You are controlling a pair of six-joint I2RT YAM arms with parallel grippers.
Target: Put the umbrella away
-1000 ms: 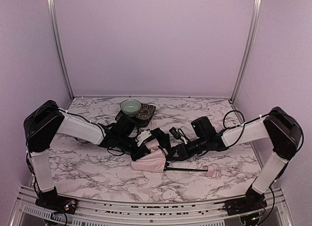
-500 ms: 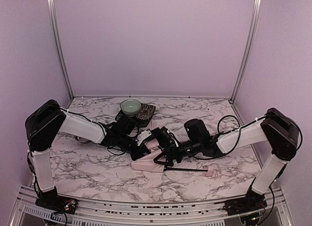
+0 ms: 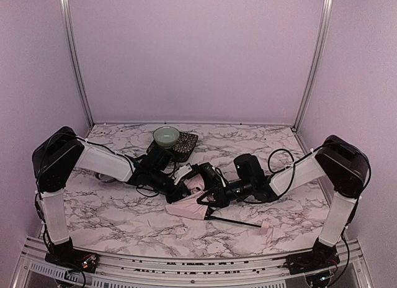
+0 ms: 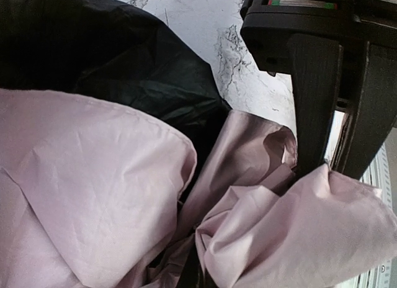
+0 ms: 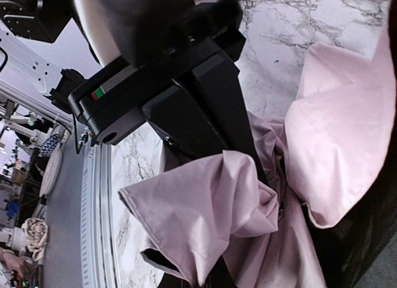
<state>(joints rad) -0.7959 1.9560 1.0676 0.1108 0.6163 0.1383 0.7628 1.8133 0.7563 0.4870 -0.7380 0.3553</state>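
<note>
Grip now comes from both sides: our right claw has slid in, opened wide and closed on a pink fold of the umbrella, facing the left claw, which stays clamped on it. The umbrella lies on the worktop between our arms, so we can likely start bundling it.

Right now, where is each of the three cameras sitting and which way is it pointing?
Top external: above and behind the arm bases, looking down across the marble table; both arms show, left pincer and right pincer meeting at the umbrella.
Left wrist: on the left arm, aimed along its own fingers at pink and black fabric, close up.
Right wrist: on the right arm, aimed along its own fingers at bunched pink fabric.
Shared: both wrist views show the umbrella's pink fabric over marble.
</note>
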